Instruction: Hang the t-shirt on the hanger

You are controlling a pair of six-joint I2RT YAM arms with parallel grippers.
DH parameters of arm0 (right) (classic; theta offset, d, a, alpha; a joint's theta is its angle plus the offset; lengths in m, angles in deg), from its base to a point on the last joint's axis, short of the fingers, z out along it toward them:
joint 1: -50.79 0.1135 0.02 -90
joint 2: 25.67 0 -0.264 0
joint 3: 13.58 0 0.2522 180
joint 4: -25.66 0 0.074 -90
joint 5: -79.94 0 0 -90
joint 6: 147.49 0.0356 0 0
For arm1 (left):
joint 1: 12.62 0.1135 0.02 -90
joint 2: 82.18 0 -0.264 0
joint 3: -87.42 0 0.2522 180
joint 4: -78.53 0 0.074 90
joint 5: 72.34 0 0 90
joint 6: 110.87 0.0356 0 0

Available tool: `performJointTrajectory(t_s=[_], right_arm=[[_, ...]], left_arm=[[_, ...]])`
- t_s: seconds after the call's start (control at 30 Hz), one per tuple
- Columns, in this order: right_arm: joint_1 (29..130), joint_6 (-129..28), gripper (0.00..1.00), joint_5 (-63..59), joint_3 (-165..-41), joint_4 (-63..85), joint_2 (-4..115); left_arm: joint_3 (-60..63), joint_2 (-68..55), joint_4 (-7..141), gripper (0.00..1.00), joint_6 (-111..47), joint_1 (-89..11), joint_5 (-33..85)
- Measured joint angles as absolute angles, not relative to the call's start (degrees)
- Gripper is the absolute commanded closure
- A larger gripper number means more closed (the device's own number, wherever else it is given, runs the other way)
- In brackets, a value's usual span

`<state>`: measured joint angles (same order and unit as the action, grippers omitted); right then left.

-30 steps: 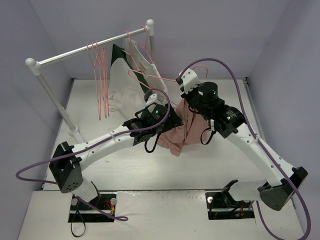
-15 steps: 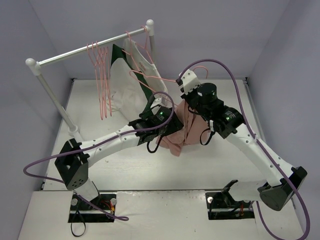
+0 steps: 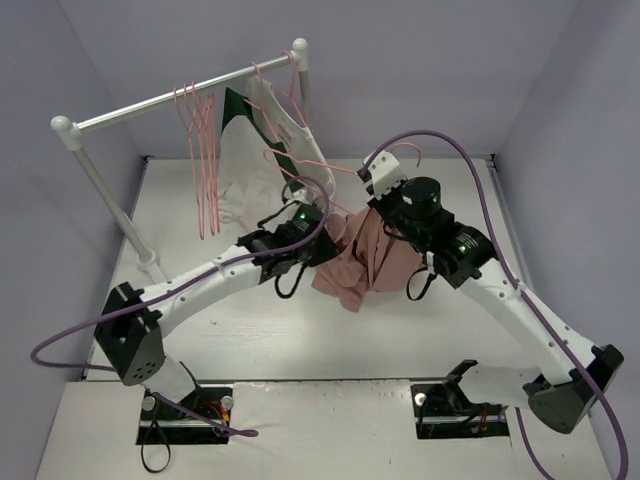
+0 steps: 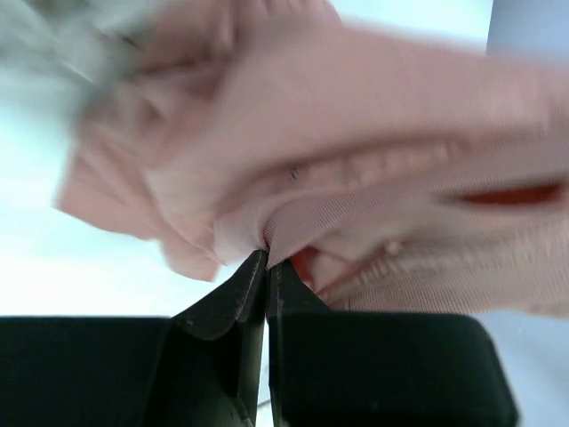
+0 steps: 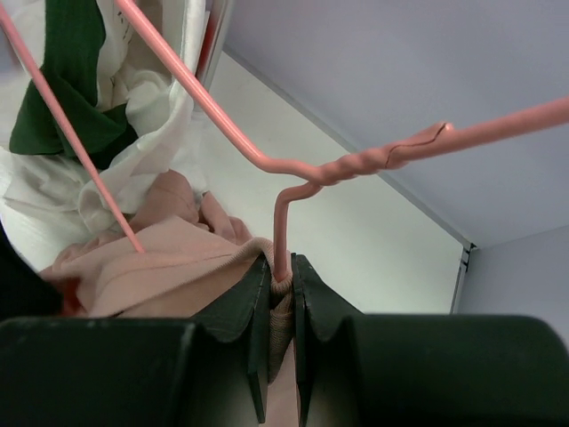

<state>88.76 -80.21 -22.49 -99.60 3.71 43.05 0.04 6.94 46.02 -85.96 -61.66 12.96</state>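
The pink t-shirt [image 3: 365,262] hangs bunched between the two arms above the table. My right gripper [image 3: 372,195] is shut on the neck of the pink wire hanger [image 3: 300,161], with the shirt's ribbed collar pinched in alongside the wire. In the right wrist view the hanger [image 5: 338,169] rises from the jaws of the right gripper [image 5: 282,267], and one arm of it runs down into the t-shirt [image 5: 160,258]. My left gripper [image 3: 328,232] is shut on a fold of the shirt. In the left wrist view the left gripper [image 4: 267,260] pinches the t-shirt [image 4: 356,133].
A clothes rack [image 3: 160,100] with white posts stands at the back left. Several pink hangers [image 3: 200,150] hang on it, and a white and green garment [image 3: 250,160] hangs at its right end, close to my left gripper. Grey walls enclose the table.
My left gripper has closed on the t-shirt and drawn slightly left with the cloth. The right arm has shifted a little, still holding the hanger.
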Motion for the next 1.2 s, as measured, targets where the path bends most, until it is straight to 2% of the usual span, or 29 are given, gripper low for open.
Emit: performJointTrajectory(t_s=[0.17, 0.37, 0.67, 1.2], right_arm=[[88.80, -80.67, 1.00, -19.55, -97.50, 3.56, 36.63], [89.17, -81.30, 1.00, -16.26, -97.05, 2.74, 32.92], [89.66, -81.63, 1.00, -13.40, -94.65, -0.81, 32.70], [90.50, -81.78, 1.00, -12.15, -92.03, -2.76, 30.58]], left_arm=[[-1.03, 0.39, 41.45, 1.00, -79.07, -54.29, 13.83], [-8.48, -3.43, 36.53, 1.00, -69.11, -50.43, 15.15], [-16.80, -3.68, 29.85, 1.00, -58.20, -45.34, 17.28], [-23.02, -3.20, 24.61, 1.00, -49.09, -39.63, 19.63]])
